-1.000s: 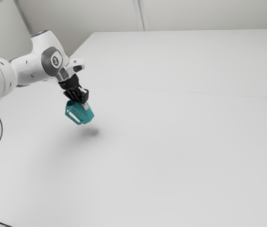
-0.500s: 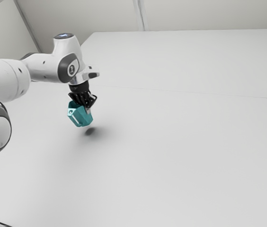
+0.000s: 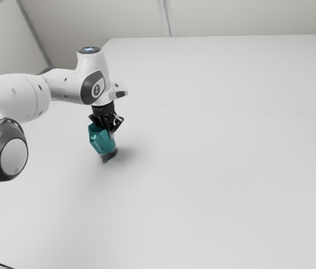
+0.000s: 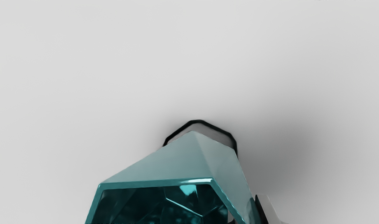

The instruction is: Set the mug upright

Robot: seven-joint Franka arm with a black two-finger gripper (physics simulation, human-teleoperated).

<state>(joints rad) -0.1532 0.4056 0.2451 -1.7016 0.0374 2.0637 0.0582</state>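
Note:
In the exterior view the black gripper (image 3: 112, 132) points down at the teal, many-sided mug (image 3: 102, 141), which hangs from it, somewhat tilted, low over the table. The mug (image 4: 177, 166) in the wrist view has its open rim toward the camera, its base facing the table. My gripper (image 4: 245, 217) is shut on the mug's side wall, one finger outside it and the other partly seen inside the rim. The mug's handle is not discernible, and whether its base touches the table cannot be told.
The white table (image 3: 214, 185) spreads toward the exterior view's right. Behind it stands another pale surface (image 3: 219, 70). A dark shadow lies close under the mug.
My hand has moved toward the exterior view's right and downward with the mug, turning more vertical. The mug has come more upright, and its shadow is now closer beneath it.

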